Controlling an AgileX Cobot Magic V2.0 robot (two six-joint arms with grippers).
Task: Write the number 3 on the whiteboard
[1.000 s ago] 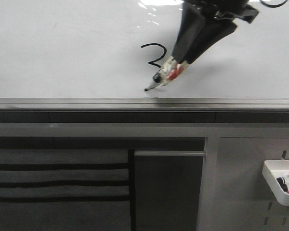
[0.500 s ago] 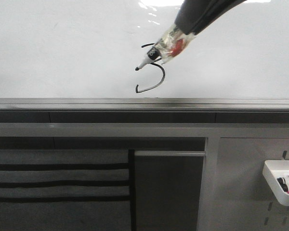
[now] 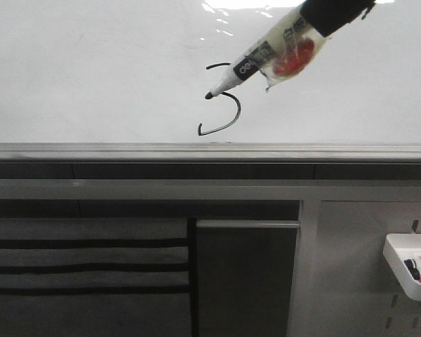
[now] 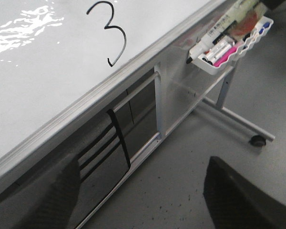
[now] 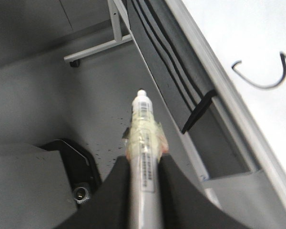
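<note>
The whiteboard (image 3: 91,77) fills the top of the front view. The number 3 (image 3: 228,121), in thin black line, is drawn low on it just above the grey ledge (image 3: 126,151). My right gripper (image 3: 330,10) is shut on a taped marker (image 3: 256,63), whose tip (image 3: 209,95) hangs in front of the middle of the 3. In the right wrist view the fingers (image 5: 174,186) clamp the marker (image 5: 144,138), and the 3's lower hook (image 5: 260,83) shows. The left wrist view shows the whole 3 (image 4: 112,36). My left gripper (image 4: 143,205) is open and empty over the floor.
A white tray with several markers (image 3: 410,267) hangs on the grey perforated panel (image 3: 351,267) at lower right; it also shows in the left wrist view (image 4: 229,43). The board's stand has a leg with a caster (image 4: 257,140). A dark base (image 5: 71,167) sits on the floor.
The marker tip rose from the bottom end of the 3, near the ledge, to mid-height. The right gripper drew back up and right, so more of the marker shows.
</note>
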